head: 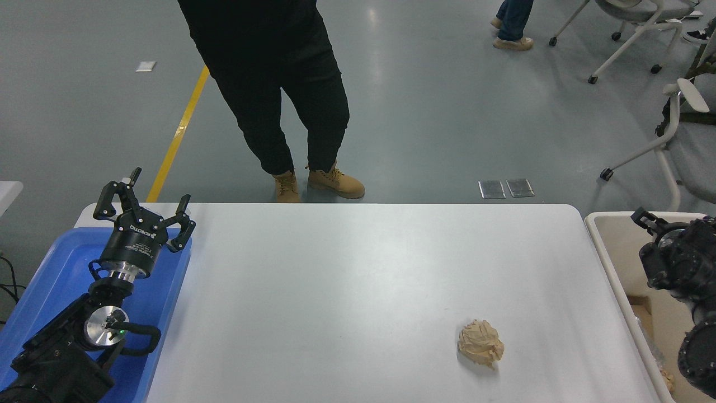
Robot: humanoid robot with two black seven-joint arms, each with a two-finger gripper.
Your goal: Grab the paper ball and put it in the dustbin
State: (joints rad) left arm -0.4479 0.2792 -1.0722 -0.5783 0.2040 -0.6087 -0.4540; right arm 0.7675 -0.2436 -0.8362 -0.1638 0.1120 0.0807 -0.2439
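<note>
Grey shop floor behind, white surface [335, 291] up front. Task not started, by the look of it: paper ball [481, 343] sits loose on the surface, near-right area, nothing touching it. Dustbin [607, 252] stands just off the right edge. Right claw [649, 221] hovers over the bin, well apart from the ball; can't tell its opening. Left claw [142, 210] parked wide over blue tray [50, 268], empty. Left to do: reach, grab, carry, drop. Path looks free; person [279, 84] stands at far side.

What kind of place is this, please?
Probably a robotics lab or workshop: smooth grey floor with a yellow line, wheeled office chairs, and a white table between two robot arms.
</note>
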